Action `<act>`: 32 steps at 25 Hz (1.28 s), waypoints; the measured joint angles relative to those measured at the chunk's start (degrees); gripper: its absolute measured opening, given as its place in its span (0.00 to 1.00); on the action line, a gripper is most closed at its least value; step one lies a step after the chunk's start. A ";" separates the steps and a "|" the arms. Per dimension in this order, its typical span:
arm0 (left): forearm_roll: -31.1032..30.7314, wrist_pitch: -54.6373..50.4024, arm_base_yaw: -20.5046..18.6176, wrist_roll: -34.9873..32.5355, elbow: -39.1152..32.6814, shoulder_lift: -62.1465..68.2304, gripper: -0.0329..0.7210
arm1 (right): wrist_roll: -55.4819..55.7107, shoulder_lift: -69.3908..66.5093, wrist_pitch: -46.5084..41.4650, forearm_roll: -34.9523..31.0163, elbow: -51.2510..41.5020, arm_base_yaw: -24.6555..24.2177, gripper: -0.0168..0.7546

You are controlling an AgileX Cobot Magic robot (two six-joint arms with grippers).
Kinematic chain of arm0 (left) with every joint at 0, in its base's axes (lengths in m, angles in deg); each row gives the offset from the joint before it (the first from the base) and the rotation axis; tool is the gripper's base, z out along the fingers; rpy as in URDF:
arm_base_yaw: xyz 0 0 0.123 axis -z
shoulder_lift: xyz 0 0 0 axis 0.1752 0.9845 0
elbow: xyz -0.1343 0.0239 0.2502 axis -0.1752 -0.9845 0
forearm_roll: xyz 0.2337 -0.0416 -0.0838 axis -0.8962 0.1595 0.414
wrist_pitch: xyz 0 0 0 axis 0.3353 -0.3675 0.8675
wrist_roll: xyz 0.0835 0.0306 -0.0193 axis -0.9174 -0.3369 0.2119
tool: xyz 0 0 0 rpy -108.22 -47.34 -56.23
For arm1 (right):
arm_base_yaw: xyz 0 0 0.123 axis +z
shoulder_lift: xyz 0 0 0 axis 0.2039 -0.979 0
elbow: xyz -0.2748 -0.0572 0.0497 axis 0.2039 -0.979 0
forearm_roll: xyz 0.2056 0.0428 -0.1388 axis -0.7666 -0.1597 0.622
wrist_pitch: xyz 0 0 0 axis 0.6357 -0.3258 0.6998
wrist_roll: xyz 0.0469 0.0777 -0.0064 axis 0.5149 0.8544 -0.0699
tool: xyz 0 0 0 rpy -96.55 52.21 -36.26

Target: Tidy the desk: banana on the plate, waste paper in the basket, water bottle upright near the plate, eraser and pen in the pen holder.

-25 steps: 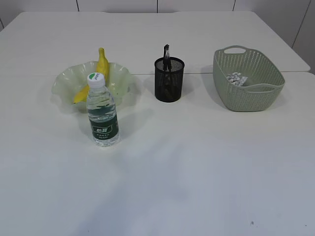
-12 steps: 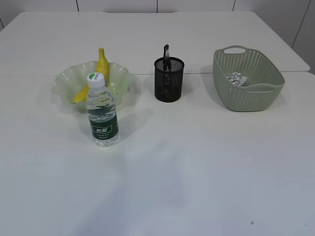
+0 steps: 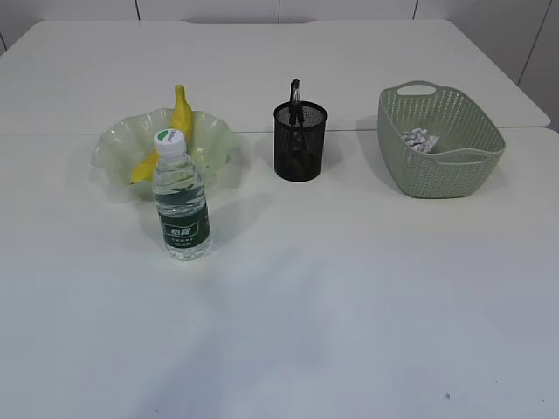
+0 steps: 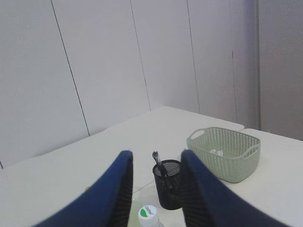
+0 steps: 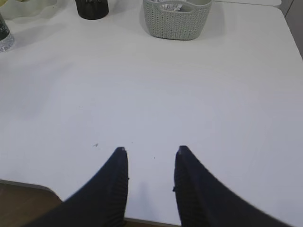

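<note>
The banana lies in the pale-green plate at upper left, with the water bottle upright just below it. At upper centre, a pen pokes from the black mesh pen holder; the waste paper sits in the basket (upper right). The left gripper and the right gripper each hold nothing, fingers apart, over the desk.
</note>
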 joint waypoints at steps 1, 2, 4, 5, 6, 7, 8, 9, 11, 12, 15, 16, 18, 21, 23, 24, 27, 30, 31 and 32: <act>0.00 0.00 0.00 0.00 0.00 0.00 0.36 | 0.00 0.00 0.00 0.00 0.00 0.00 0.34; -0.14 0.00 0.00 0.00 0.00 0.00 0.36 | 0.00 0.00 0.00 0.00 0.00 0.00 0.34; -0.13 0.00 0.00 0.00 0.00 0.00 0.36 | 0.00 0.00 0.00 0.00 0.00 0.00 0.34; -0.13 0.00 0.00 0.00 0.00 0.00 0.36 | 0.00 0.00 0.00 0.00 0.00 0.00 0.34; -0.13 0.00 0.00 0.00 0.00 0.00 0.36 | 0.00 0.00 0.00 0.00 0.00 0.00 0.34; -0.13 0.00 0.00 0.00 0.00 0.00 0.36 | 0.00 0.00 0.00 0.00 0.00 0.00 0.34; -0.13 0.00 -0.12 0.00 0.00 0.00 0.36 | 0.00 0.00 0.00 0.00 0.00 0.00 0.34; -0.13 0.00 -0.43 0.00 0.00 0.00 0.36 | 0.00 0.00 0.00 0.00 0.00 0.00 0.34; -0.16 0.00 -1.92 0.00 0.00 0.00 0.36 | 0.00 0.00 0.00 0.00 0.00 0.00 0.34; -0.16 0.00 -3.12 0.00 0.00 0.00 0.36 | 0.00 0.00 0.00 0.00 0.00 0.00 0.34; 0.21 0.00 -6.75 -0.04 0.00 -0.87 0.36 | 0.00 0.00 0.00 0.00 0.00 0.00 0.34; 0.21 -0.12 -7.98 -0.04 0.00 -1.52 0.36 | 0.00 0.00 0.00 0.00 0.00 0.00 0.34; 0.55 -0.79 -10.19 -0.04 0.00 -2.82 0.36 | 0.00 0.00 0.00 0.00 0.00 0.00 0.34; 1.38 -2.87 -13.85 -0.04 0.00 -4.32 0.36 | 0.00 0.00 0.00 0.00 0.00 0.00 0.34; 2.00 -4.66 -15.93 -0.04 0.00 -5.01 0.36 | 0.00 0.00 0.00 0.00 0.00 0.00 0.34; 2.14 -5.66 -17.04 -0.04 0.00 -5.44 0.36 | 0.00 0.00 0.00 0.00 0.00 0.00 0.34; 2.58 -8.98 -20.30 -0.04 0.00 -6.96 0.36 | 0.00 0.00 0.00 0.00 0.00 0.00 0.34; 2.62 -12.60 -23.00 -0.04 0.00 -8.74 0.36 | 0.00 0.00 0.00 0.00 0.00 0.00 0.34; 2.84 -13.71 -23.66 -0.04 0.00 -9.42 0.36 | 0.00 0.00 0.00 0.00 0.00 0.00 0.34; 2.84 -15.24 -24.08 -0.04 0.00 -10.08 0.36 | 0.00 0.00 0.00 0.00 0.00 0.00 0.34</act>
